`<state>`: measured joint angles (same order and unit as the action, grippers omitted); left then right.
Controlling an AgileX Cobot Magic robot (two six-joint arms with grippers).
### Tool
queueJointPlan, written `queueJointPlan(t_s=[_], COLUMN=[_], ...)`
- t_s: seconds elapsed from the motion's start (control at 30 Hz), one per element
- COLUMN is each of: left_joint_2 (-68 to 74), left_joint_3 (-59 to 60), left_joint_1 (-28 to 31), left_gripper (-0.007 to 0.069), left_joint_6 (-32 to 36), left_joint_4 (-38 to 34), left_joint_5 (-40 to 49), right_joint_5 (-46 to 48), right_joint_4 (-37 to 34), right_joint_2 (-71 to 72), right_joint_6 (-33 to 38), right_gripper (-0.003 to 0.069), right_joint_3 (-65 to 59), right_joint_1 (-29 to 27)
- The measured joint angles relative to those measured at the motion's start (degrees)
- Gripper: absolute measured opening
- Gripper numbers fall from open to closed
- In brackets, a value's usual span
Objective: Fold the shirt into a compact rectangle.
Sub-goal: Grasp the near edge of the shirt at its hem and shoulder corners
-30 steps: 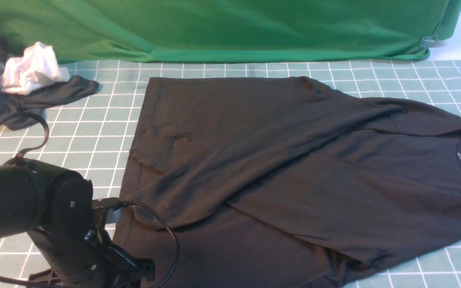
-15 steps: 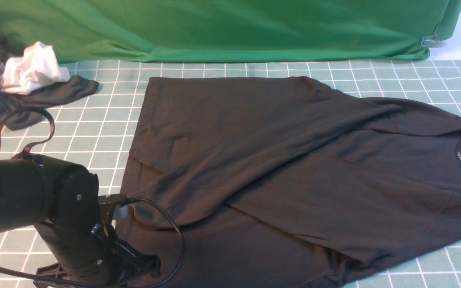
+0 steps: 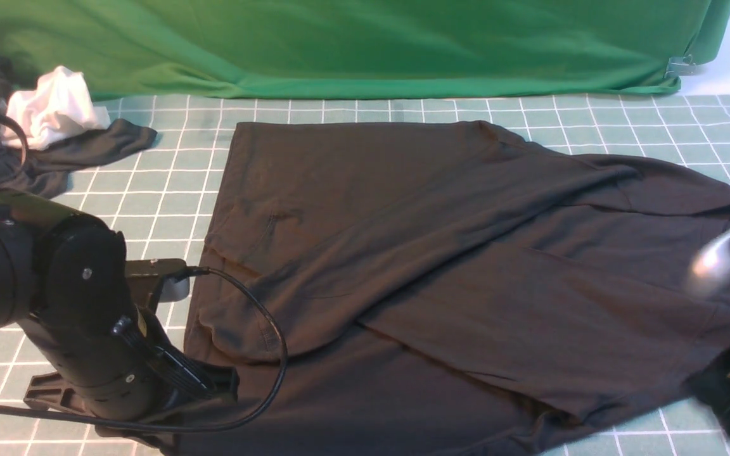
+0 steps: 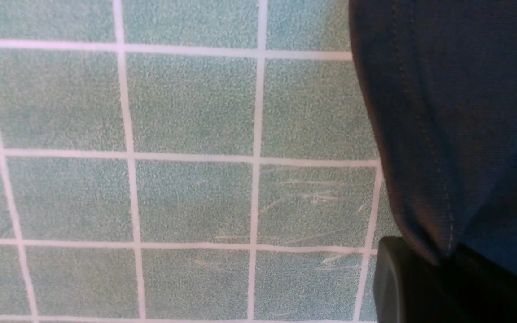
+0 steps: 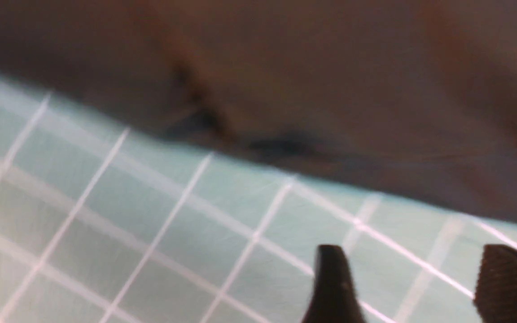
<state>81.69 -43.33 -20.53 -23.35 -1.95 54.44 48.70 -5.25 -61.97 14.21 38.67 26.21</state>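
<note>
Clamped left hand [image 4: 424, 287] shut on near-left hem of shirt [image 3: 441, 266] spread across bench [image 3: 149, 209], brought right hand [image 5: 420, 291] into view since before, fingers [image 5: 332, 287] apart and empty beside shirt's edge, kept open bench left of hem.

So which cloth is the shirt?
Find the green curtain at the back of the checked table. Spread in front of it lies the shirt, black and the biggest cloth, unlike the small grey garment with white cloth at far left.
</note>
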Motion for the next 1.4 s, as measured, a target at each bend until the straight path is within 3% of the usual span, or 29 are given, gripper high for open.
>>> queueJointPlan(t_s=[0.17,0.33,0.8,1.07,1.23,1.4], left_joint_2=[0.0,0.0,0.0,0.0,0.0,0.0], left_joint_3=[0.0,0.0,0.0,0.0,0.0,0.0], left_joint_1=[0.0,0.0,0.0,0.0,0.0,0.0], left_gripper=[0.0015,0.0015,0.0015,0.0015,0.0015,0.0015], left_joint_6=[0.0,0.2,1.3,1.7,2.4,2.5], left_joint_4=[0.2,0.7,0.9,0.9,0.6,0.4], left_joint_5=[-0.9,-1.6,-3.0,-3.3,-3.5,-3.5], right_joint_5=[-10.0,-15.1,-16.0,-14.6,-7.4,-10.3], right_joint_4=[6.2,13.1,25.2,26.2,26.7,26.8], right_joint_2=[-9.7,-17.7,-26.5,-26.5,-26.5,-26.8], right_joint_6=[4.1,4.5,1.7,-1.0,-4.6,-5.2], right_gripper=[0.0482,0.0486,0.0488,0.0487,0.0487,0.0487], right_joint_3=[-1.3,-1.4,-1.5,-1.4,2.2,3.0], right_joint_1=[10.8,16.6,17.5,17.5,17.5,17.5])
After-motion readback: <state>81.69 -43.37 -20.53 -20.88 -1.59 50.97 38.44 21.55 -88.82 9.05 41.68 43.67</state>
